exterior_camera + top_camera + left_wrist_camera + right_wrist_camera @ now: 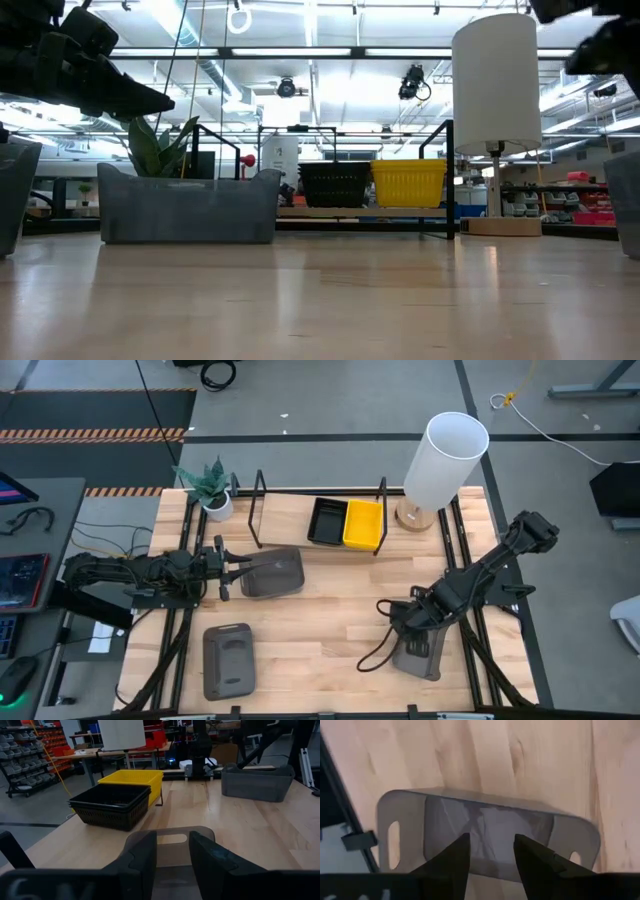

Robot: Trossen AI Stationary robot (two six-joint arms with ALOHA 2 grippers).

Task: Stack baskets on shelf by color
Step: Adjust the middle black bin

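Note:
A black slotted basket [327, 520] and a yellow basket [362, 525] stand side by side on the shelf [290, 510] at the table's far side. Three dark grey baskets rest on the tabletop. One [272, 572] lies in front of my left gripper [228, 571], which is open and hovers above its left end [172, 839]. Another [228, 660] sits near the left front. The third [417, 657] is under my right gripper [413, 628], which is open and points down over its inside [485, 830].
A white lamp [445, 455] on a wooden foot stands at the far right, close to the shelf's right loop. A potted plant [208, 488] sits at the far left corner. Black cables [378, 645] trail beside the right basket. Bare wood lies in the table's middle [330, 620].

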